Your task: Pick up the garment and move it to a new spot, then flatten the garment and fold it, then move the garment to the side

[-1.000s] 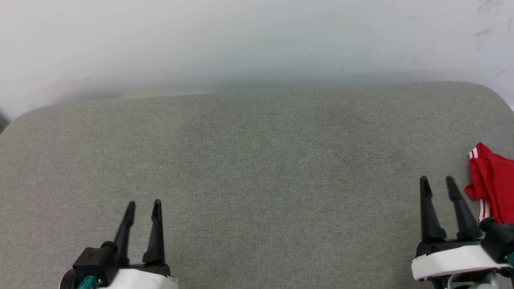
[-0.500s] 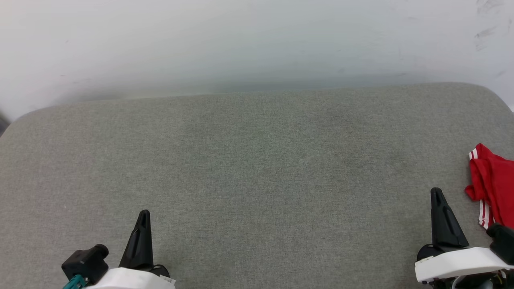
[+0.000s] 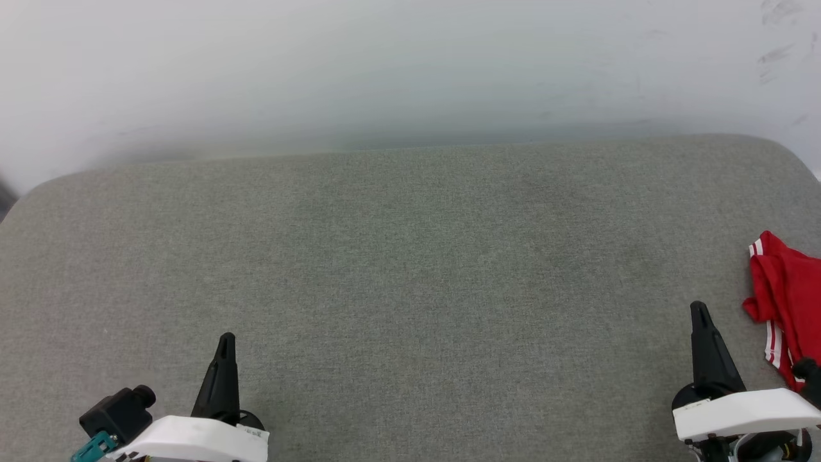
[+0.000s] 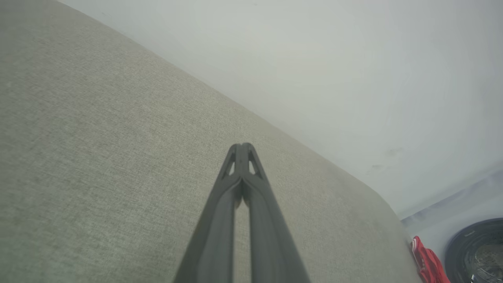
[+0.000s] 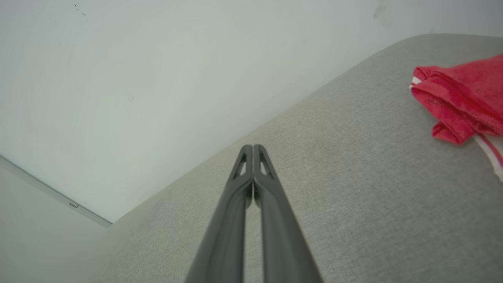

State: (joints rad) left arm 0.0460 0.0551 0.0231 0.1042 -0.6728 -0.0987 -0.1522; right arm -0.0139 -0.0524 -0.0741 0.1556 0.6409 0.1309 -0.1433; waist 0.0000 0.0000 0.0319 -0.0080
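The garment (image 3: 790,295) lies bunched at the right edge of the grey cushioned surface (image 3: 397,269), red with a red-and-white striped trim; part of it runs out of the head view. It also appears as a red heap (image 5: 459,98) in the right wrist view and a small red strip (image 4: 428,263) in the left wrist view. My right gripper (image 3: 700,314) sits at the lower right, shut and empty, just left of the garment and apart from it. My left gripper (image 3: 226,343) is at the lower left, shut with nothing in it, its fingertips (image 4: 243,147) pressed together.
A pale wall (image 3: 385,70) rises behind the grey surface, whose far edge is rounded. A dark round object (image 4: 477,251) stands on the floor beyond the surface's right end. The wide middle of the surface lies between my two arms.
Both grippers have shut, going from two spread fingers to a single closed point, and both have drawn back a little toward the bottom edge. The garment has not moved.
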